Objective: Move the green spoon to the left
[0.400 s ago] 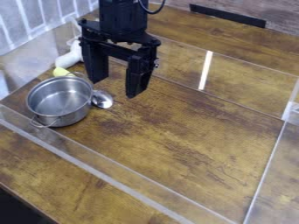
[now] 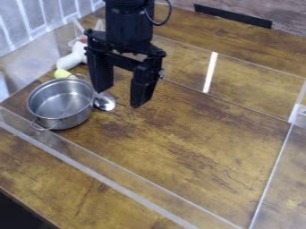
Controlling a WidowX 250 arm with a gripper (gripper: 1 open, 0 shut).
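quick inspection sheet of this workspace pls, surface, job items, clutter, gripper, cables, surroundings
surface: wooden table, clear panels standing along its edges
job's things: green spoon, bowl end showing right of the pot, rest hidden behind the gripper
clutter: steel pot; a yellow-green and white item behind it, identity unclear
grippers: gripper open, pointing down over the spoon, holding nothing
cables: black cable at the arm's top
surroundings: white slatted backing on the left

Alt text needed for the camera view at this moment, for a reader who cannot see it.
A black end effector hangs open, pointing down over a wooden table, just right of a steel pot. A green spoon lies partly hidden behind it, bowl beside the pot, yellow-green end toward the back left.
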